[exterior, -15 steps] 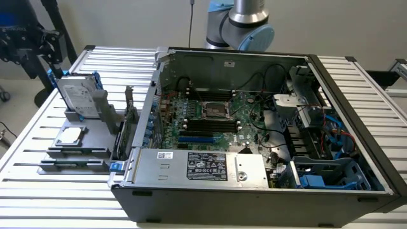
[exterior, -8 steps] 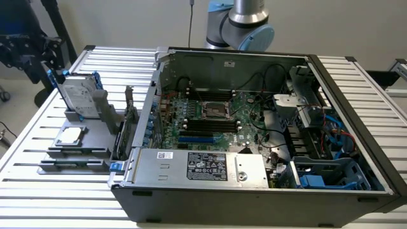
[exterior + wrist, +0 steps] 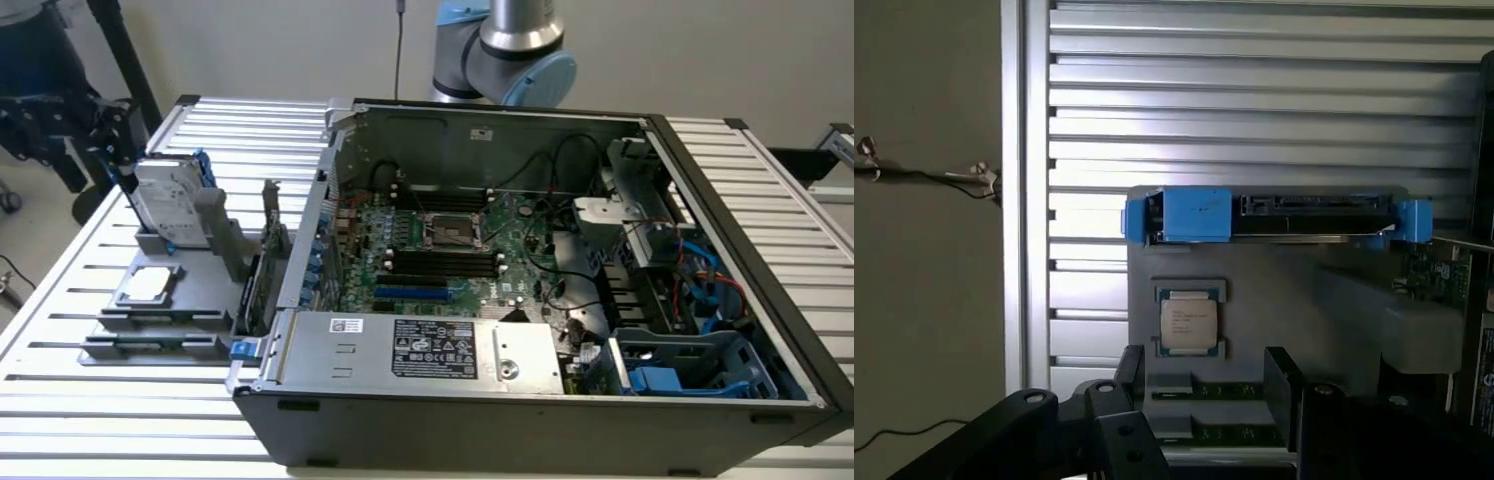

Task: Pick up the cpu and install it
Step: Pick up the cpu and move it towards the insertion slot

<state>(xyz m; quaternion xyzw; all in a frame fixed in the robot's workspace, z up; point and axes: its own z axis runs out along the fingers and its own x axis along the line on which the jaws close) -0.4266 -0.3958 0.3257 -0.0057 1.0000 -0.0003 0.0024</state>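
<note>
The cpu is a small flat square chip with a silver-grey top. It lies flat in a recess of the grey holder tray, on the table at the exterior view's left, beside the open computer case. In the wrist view my gripper hovers well above the tray, near the cpu. Its two black fingers stand apart with nothing between them, so it is open. The empty cpu socket sits in the middle of the green motherboard inside the case.
An upright silver hard drive with blue brackets stands at the tray's far end. A grey power supply box with a white label fills the case's near side. Cables and blue drive bays crowd the case's right. The arm's column rises behind the case.
</note>
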